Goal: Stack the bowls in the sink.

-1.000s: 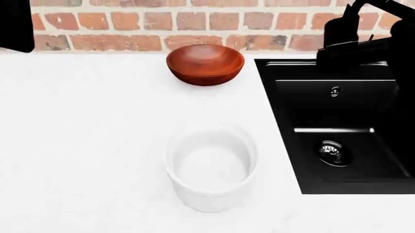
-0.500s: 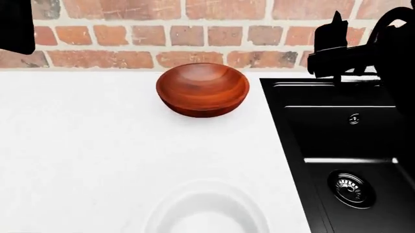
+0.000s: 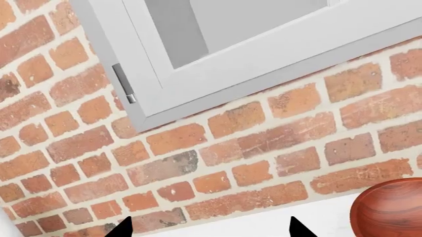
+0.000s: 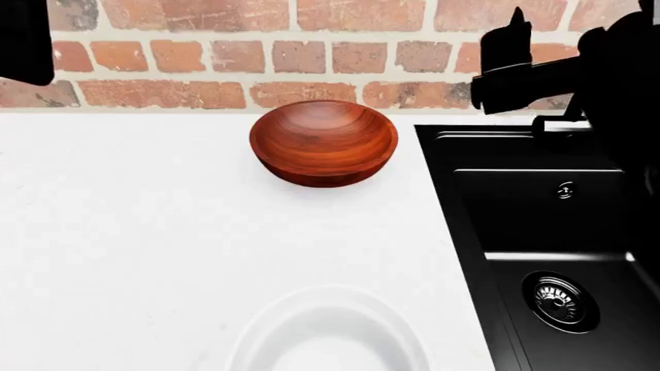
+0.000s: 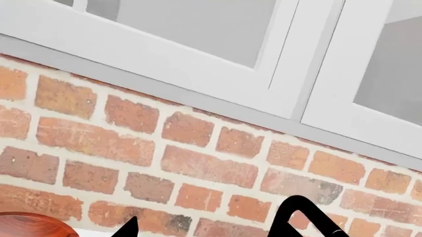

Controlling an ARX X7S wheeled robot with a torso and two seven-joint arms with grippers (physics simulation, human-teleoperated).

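Item: wide, shallow reddish-brown wood-grain bowl point(image 4: 323, 141). It is sitting upright on the white countertop point(image 4: 124, 232), near the red brick wall point(image 4: 258, 46) and just beside the sink's rim. Slivers of it are showing at the frame edge in both wrist views point(image 3: 389, 210) point(image 5: 29, 224).

Item: smaller glossy white bowl point(image 4: 328, 332). It is resting on the same counter, nearer the robot, well apart from the wooden one; the head view is cutting off its near half.

Item: black rectangular recessed sink point(image 4: 546, 232) with stepped ledge and round metal drain point(image 4: 559, 300). The basin is holding no bowl. The tall black faucet point(image 4: 526, 77) is standing at its back.

Item: left gripper point(image 3: 207, 229). Only two dark fingertips are peeking into its wrist view, spread apart with nothing between them, aimed at the wall and the white-framed cabinet point(image 3: 231, 49).

Item: right gripper point(image 5: 204, 227). It is likewise spread and carrying nothing; a faucet curve is crossing its view.

Step in hand, by judgement: the task is only beginning, with both bowls on the counter and the right arm just starting to move in. The next move is calling for a gripper to descend over one bowl's rim, probably the wooden one as base, and carry it into the basin.

Hard to make out: both arms are missing from the head view; a black shape at its upper left corner is unidentifiable.
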